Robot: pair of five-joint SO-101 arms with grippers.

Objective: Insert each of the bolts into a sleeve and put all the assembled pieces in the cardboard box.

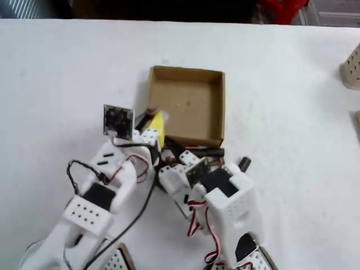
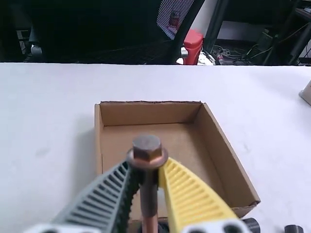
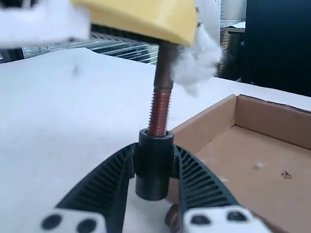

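My left gripper (image 2: 146, 167), with one grey and one yellow finger, is shut on a copper bolt (image 2: 147, 149) held upright, head up, just outside the near wall of the cardboard box (image 2: 214, 145). My right gripper (image 3: 154, 162) is shut on a black sleeve (image 3: 153, 167) right under it. The bolt's threaded tip (image 3: 159, 114) sits in the sleeve's top opening. In the high view both grippers meet at the box's near left corner (image 1: 154, 132), the left gripper (image 1: 152, 121) above the right gripper (image 1: 169, 153). The box (image 1: 215, 107) holds nothing.
A loose black sleeve (image 1: 244, 163) stands right of the right arm. A dark piece (image 1: 211, 151) lies along the box's near wall. A copper part (image 3: 171, 217) shows under the right gripper. Black cables (image 1: 140, 208) trail between the arms. A beige object (image 1: 351, 67) stands far right.
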